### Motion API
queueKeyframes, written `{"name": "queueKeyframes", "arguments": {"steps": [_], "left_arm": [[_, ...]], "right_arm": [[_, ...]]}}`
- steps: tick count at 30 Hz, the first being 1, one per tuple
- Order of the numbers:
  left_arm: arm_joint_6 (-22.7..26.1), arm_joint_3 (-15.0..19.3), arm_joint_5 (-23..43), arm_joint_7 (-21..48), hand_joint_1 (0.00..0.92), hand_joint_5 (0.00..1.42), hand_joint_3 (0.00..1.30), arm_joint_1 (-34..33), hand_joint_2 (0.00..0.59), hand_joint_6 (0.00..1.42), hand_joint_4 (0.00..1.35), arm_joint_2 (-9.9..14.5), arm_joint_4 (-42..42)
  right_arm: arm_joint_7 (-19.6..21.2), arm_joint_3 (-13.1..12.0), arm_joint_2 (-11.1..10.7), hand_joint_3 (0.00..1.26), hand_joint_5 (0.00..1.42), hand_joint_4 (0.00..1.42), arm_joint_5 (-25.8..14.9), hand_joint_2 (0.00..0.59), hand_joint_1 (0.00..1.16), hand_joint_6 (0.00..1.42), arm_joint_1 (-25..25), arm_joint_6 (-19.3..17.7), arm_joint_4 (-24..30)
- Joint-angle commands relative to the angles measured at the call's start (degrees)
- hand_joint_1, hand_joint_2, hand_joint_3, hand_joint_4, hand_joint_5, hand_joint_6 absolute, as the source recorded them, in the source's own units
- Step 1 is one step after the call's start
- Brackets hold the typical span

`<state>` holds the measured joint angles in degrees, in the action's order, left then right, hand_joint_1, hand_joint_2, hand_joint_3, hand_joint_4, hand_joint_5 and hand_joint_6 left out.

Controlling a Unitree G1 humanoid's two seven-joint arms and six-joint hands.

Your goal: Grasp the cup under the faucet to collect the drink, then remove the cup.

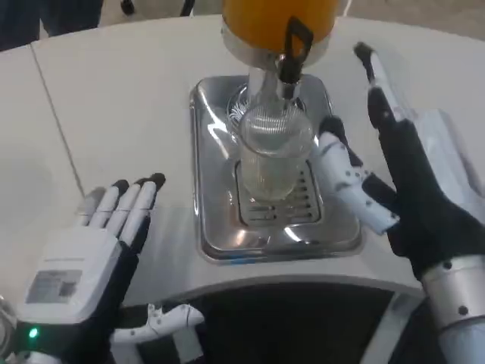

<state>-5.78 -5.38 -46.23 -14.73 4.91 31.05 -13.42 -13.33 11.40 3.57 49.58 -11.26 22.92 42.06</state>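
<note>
1. Cup (269,152): clear ribbed glass, stood upright on the steel drip tray (220,227), directly beneath the faucet (288,64) of the orange dispenser (265,19).
2. Orientation: long axis vertical, mouth upward toward the spout; appeared to lean slightly in the head view, probably from the camera angle.
3. Right hand (394,167): spread wide, just beside the cup's right flank, thumb nearest the glass; contact could not be told, and nothing was held.
4. Left hand (98,243): flat, fingers extended, empty, hovering well apart above the table (114,98).
5. Progress: cup placed; grasp not yet closed. No drink discernible inside. Filling and removal judged outstanding.
</note>
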Motion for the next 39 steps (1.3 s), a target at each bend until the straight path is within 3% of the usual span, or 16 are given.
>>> {"name": "queueKeyframes", "arguments": {"steps": [1,5,11,16,19,23,28,32,39], "left_arm": [[0.53,0.06,-1.79,0.77,0.0,0.0,0.0,2.98,0.0,0.0,0.0,-1.26,-2.84],[0.46,0.23,-1.95,1.07,0.0,0.0,0.0,4.32,0.0,0.0,0.0,-2.07,-4.03],[0.68,1.04,-1.54,1.69,0.0,0.0,0.0,6.39,0.0,0.0,0.0,-3.27,-5.92],[0.82,1.64,-1.8,1.81,0.0,0.0,0.0,7.44,0.0,0.0,0.0,-4.09,-7.07],[0.61,2.04,-1.84,1.8,0.0,0.0,0.0,7.77,0.0,0.0,0.0,-4.5,-7.42],[0.46,2.76,-0.32,1.79,0.0,0.0,0.0,7.51,0.001,0.0,0.0,-5.22,-6.43],[0.58,3.29,0.34,1.64,0.0,0.0,0.0,7.63,0.0,0.0,0.0,-5.82,-6.16],[0.7,3.25,0.58,1.59,0.0,0.0,0.0,7.62,0.002,0.0,0.0,-6.04,-6.01],[0.67,3.04,0.23,1.54,0.0,0.0,0.0,7.49,0.004,0.0,0.0,-6.58,-5.92]], "right_arm": [[1.25,-0.85,2.0,0.0,0.0,0.0,-2.68,0.586,0.23,0.0,-3.47,1.82,0.28],[0.83,-5.48,0.31,0.0,0.0,0.0,-8.64,0.586,0.22,0.0,-8.68,3.26,-3.03],[1.12,-7.97,-1.71,0.0,0.0,0.0,-13.6,0.586,0.21,0.0,-11.92,3.1,-4.58],[0.69,-7.48,-1.85,0.0,0.0,0.0,-18.31,0.586,0.21,0.0,-12.05,3.81,-3.98],[-0.9,-6.17,-4.41,0.0,0.0,0.0,-20.2,0.586,0.21,0.0,-12.02,2.38,-3.72],[-2.82,-9.33,-5.89,0.0,0.0,0.0,-27.78,0.586,0.2,0.0,-12.59,2.98,-5.99],[-2.02,-8.37,-8.54,0.0,0.0,0.0,-28.52,0.584,0.2,0.0,-14.17,2.17,-7.68],[-0.69,-8.89,-8.26,0.0,0.0,0.0,-30.79,0.583,0.19,0.0,-15.93,2.45,-10.67],[-0.41,-7.3,-9.13,0.0,0.0,0.0,-33.47,0.582,0.18,0.0,-21.13,1.78,-16.35]]}}
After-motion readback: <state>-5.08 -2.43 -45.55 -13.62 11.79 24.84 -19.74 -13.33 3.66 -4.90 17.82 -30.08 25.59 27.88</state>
